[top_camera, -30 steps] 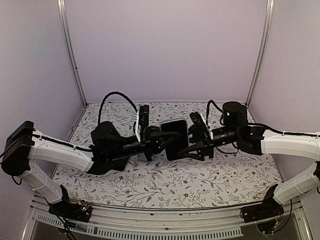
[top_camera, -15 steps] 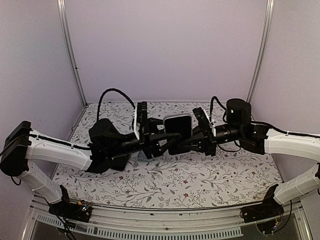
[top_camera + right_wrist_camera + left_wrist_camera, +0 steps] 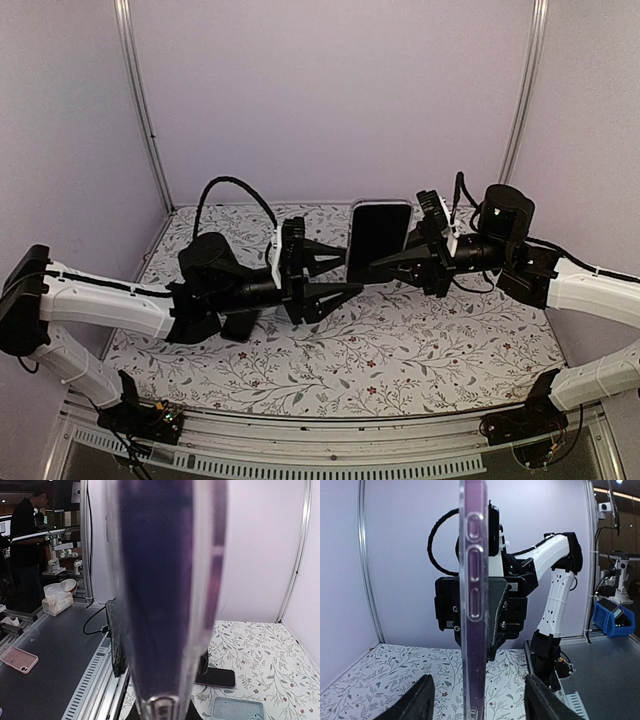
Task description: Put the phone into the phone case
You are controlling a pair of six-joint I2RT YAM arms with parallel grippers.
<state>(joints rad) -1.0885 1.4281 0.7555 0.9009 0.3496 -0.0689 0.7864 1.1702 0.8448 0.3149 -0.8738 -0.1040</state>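
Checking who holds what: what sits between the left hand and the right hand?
The phone, upright, pinched by the right hand; the left hand stands open beside it. The top external view shows it.

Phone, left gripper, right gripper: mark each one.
phone (image 3: 380,235): top view, on its dark face.
left gripper (image 3: 351,269): top view, midway between its open fingertips.
right gripper (image 3: 384,263): top view, between the fingertips clamping the phone.

two arms (image 3: 110,300) (image 3: 590,285), two grippers (image 3: 350,272) (image 3: 378,265), one cased phone (image 3: 380,232), one phone (image 3: 215,677) (flat), one loose case (image 3: 238,710)
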